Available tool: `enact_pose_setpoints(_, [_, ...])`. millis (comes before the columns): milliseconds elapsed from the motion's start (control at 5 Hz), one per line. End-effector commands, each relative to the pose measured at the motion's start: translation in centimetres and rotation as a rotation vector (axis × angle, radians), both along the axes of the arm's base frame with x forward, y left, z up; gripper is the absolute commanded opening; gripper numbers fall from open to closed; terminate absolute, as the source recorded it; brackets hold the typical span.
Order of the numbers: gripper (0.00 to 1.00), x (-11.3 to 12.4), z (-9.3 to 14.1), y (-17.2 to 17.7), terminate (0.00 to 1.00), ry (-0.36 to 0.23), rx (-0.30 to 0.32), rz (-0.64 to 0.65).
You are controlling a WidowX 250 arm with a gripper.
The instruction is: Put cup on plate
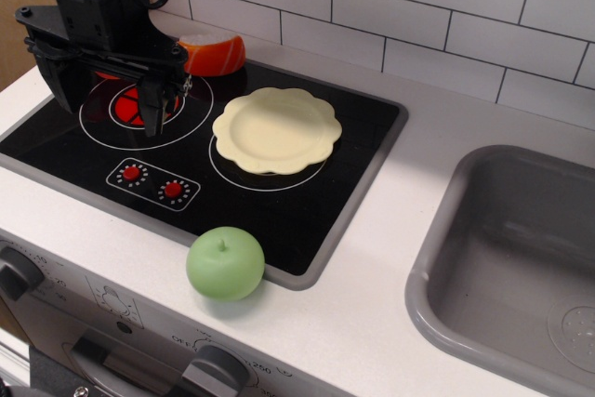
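A red disc is printed on the left burner of the black toy stovetop [307, 202], partly hidden behind my gripper. My gripper [107, 99] hangs low over that burner with its jaws spread wide and nothing between them. The cream-yellow plate [277, 129] with a scalloped rim lies flat and empty on the right burner, to the right of the gripper.
A squat orange piece with a white top [214, 53] sits at the stovetop's back edge by the tiled wall. A green apple [225, 263] rests at the stovetop's front edge. A grey sink [521, 258] lies at the right.
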State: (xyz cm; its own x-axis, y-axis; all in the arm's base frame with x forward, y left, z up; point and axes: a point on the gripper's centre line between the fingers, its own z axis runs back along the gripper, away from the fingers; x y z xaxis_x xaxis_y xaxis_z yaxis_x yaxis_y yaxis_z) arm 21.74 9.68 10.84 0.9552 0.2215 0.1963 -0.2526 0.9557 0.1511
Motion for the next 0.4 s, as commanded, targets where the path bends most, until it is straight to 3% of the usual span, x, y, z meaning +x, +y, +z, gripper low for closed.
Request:
enact_pose_setpoints(0, [1.0, 0.0, 0.0, 0.0, 0.0, 0.0, 0.0, 0.0])
enact_pose_setpoints(200, [1.0, 0.2, 0.3, 3.8, 0.0, -0.041, 0.032, -0.073])
